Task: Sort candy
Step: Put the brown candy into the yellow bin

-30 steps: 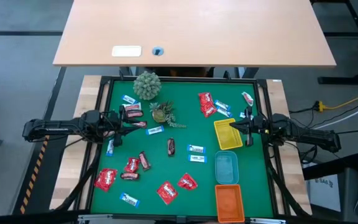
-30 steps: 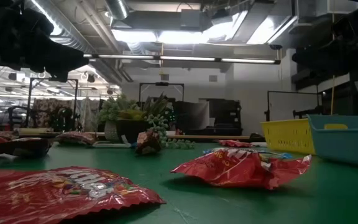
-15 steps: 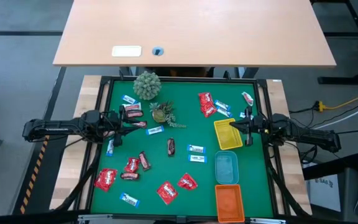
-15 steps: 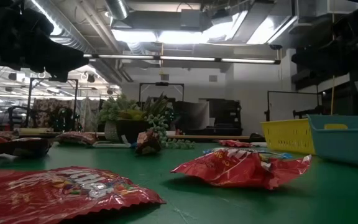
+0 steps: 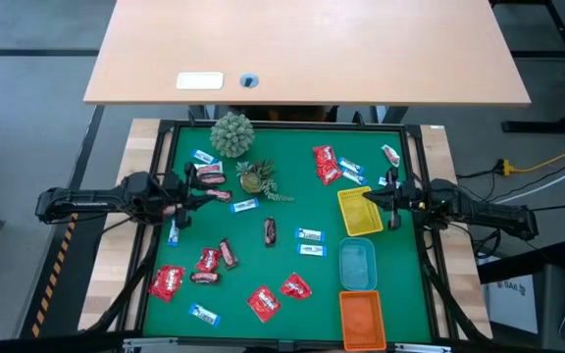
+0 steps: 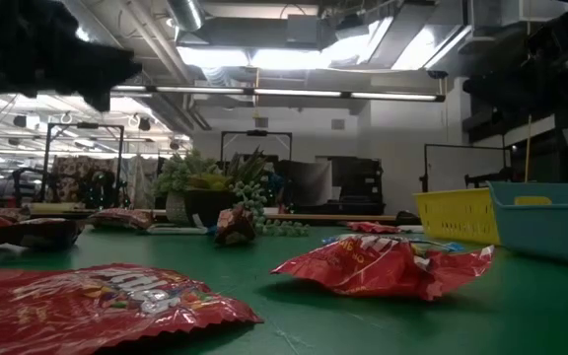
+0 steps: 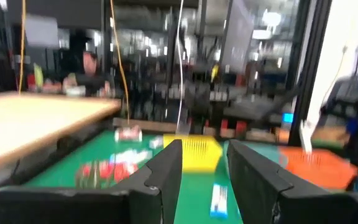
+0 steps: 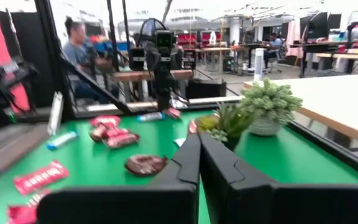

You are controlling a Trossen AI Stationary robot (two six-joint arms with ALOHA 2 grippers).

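Evidently between picks: left gripper [image 5: 186,195] parted and empty over scattered candy [image 5: 207,260]; right gripper [image 5: 363,199] closed, empty, above yellow tray [image 5: 359,224].

A pale wooden desk [image 5: 302,49] stands behind the table under ceiling strip lights [image 6: 294,94].
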